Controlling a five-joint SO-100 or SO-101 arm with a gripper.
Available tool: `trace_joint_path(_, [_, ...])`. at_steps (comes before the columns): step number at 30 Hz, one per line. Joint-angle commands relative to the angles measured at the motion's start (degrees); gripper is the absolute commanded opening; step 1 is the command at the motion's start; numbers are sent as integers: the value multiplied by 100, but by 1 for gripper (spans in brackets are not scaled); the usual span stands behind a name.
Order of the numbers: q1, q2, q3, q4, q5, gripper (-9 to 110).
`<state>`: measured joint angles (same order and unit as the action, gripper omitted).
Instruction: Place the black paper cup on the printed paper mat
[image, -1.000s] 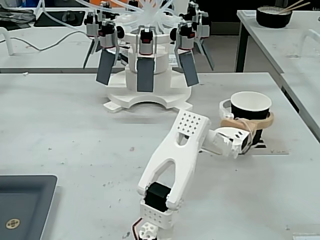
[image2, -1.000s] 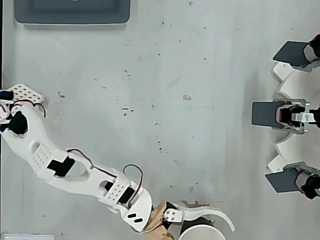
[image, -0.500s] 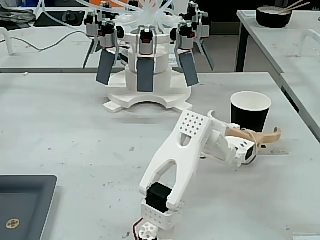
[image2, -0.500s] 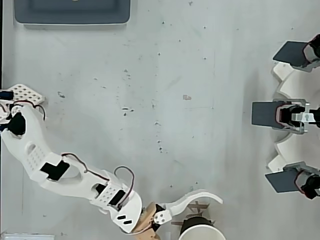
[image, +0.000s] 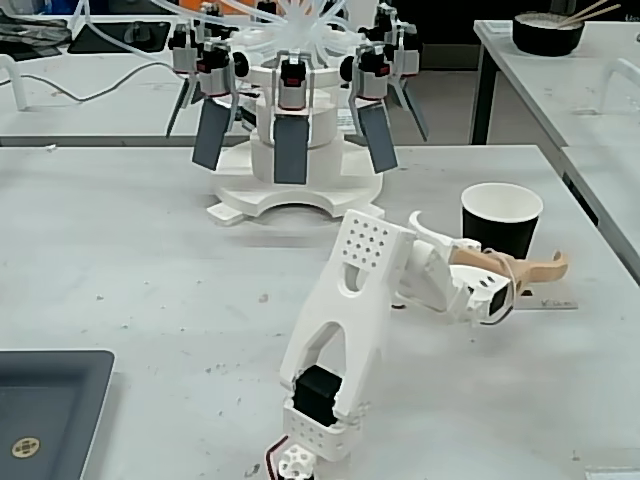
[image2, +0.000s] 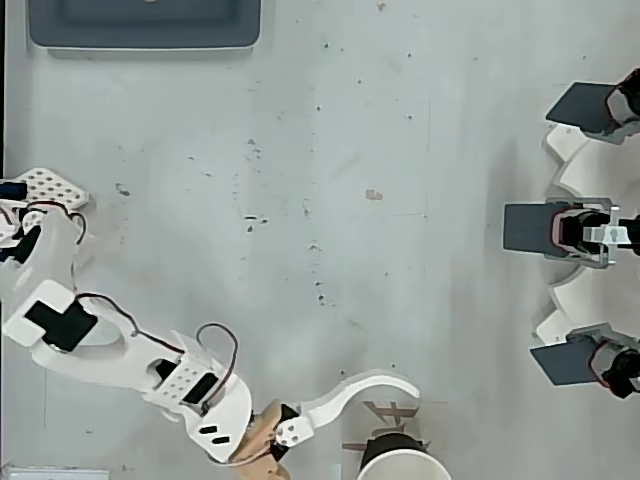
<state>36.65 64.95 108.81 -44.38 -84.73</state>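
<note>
The black paper cup (image: 501, 218) stands upright at the right of the table; in the overhead view its white rim (image2: 400, 464) and part of its black side show at the bottom edge. My gripper (image: 490, 238) is open wide around it. The white curved finger (image2: 372, 385) lies left of the cup in the fixed view, and the beige finger (image: 535, 268) crosses in front of the cup's base. The printed paper mat (image2: 385, 420) lies flat under the white finger, its lower part covered by the cup's rim. In the fixed view a thin strip of the mat (image: 555, 303) shows. Whether the cup's base rests on the mat is hidden.
A white carousel rig with dark flaps (image: 295, 130) (image2: 585, 230) stands at the far side of the table. A dark grey tray (image: 45, 405) (image2: 145, 25) sits at the near left in the fixed view. A black bowl with chopsticks (image: 548, 33) is on another table. The table's right edge runs close to the cup.
</note>
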Motion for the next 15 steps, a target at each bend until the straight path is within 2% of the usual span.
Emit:
trace_joint_path(1, [53,1002,404,-132,62,61])
trace_joint_path(15, [-404,3691,2892,-229,211,58])
